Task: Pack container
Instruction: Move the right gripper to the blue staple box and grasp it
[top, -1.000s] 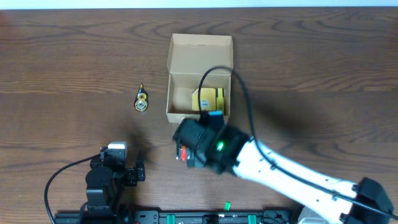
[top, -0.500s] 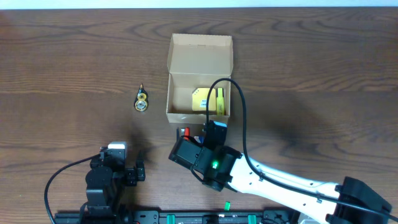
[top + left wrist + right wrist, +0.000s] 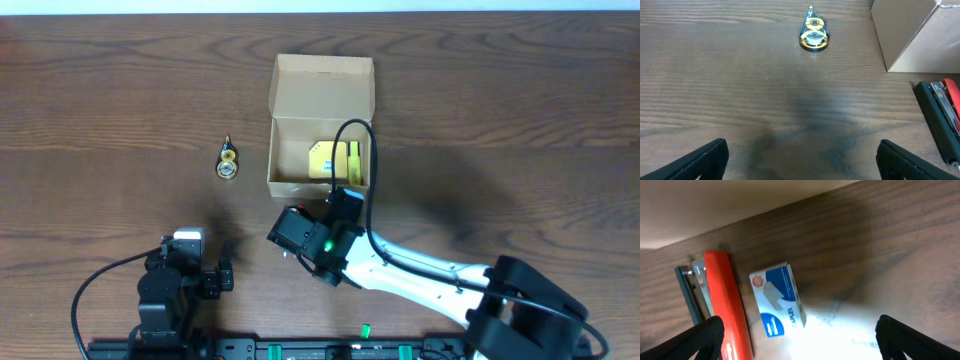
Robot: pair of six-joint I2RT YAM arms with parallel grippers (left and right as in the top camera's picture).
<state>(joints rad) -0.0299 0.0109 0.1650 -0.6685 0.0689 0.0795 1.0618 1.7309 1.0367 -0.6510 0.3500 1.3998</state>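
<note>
In the overhead view, the cardboard box (image 3: 320, 85) is seen open at the middle of the surface (image 3: 520, 120), its flap laid back on the far side and a yellow item (image 3: 335, 160) lying inside. A knock against the box's near wall is judged the main risk, since the wrist of the right arm (image 3: 400, 265) is held just in front of it. That arm is stretched low from the near right corner. The left arm (image 3: 175, 285) is folded at the near left, well apart from everything. A small gold tape roller (image 3: 228, 160) lies left of the box. In the left wrist view, the left fingers (image 3: 705, 157) are spread wide with nothing between them. The roller (image 3: 814, 36) is seen far ahead, and a stapler (image 3: 940, 117) lies at the right edge. In the right wrist view, a red stapler (image 3: 722, 305) and a blue-and-white staple packet (image 3: 779, 300) lie just beside each other. A careless descent could catch both at once or shove the packet aside. The right fingers (image 3: 700, 337) are spread wide and empty, poised above the pair with the camera looking down.
</note>
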